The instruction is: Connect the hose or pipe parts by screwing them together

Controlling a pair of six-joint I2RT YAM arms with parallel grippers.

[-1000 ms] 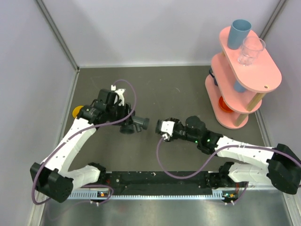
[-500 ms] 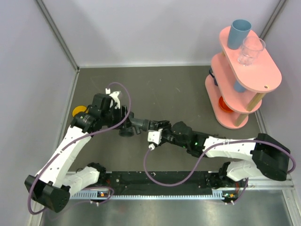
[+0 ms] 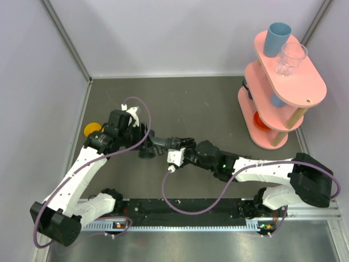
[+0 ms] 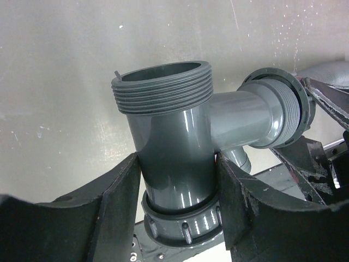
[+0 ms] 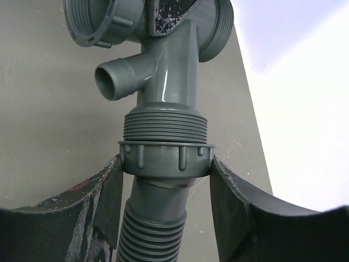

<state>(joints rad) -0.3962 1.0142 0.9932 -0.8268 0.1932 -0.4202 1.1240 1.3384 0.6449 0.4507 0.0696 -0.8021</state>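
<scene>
A second ago my two arms were well apart, with a gap between the branch fitting (image 3: 155,143) and the right arm (image 3: 256,169). Now this gap is gone: the right arm has come across to the left and brought the hose (image 5: 152,236) end to the fitting. The meeting point is in the air over the left half of the surface (image 3: 207,103), a little left of its middle and well apart from the pink stand (image 3: 283,93) at the far right corner. The left jaws are pinching the straight body of the fitting from both sides, with one threaded mouth standing free above them. The right jaws are pressed on the ribbed collar (image 5: 166,158) of the hose, and the ribbed hose itself hangs down between them. In the right wrist view the collar sits against the side port of the fitting, but several turns of bare thread are visible above its rim. So I judge that the parts are lined up and only touching, or caught by the first turn at most; I cannot tell which. For the task this means the approach is finished and the screwing is not yet done. I think the next need is to turn the collar while the left side holds the fitting steady, and a tilted start could cross the thread.
</scene>
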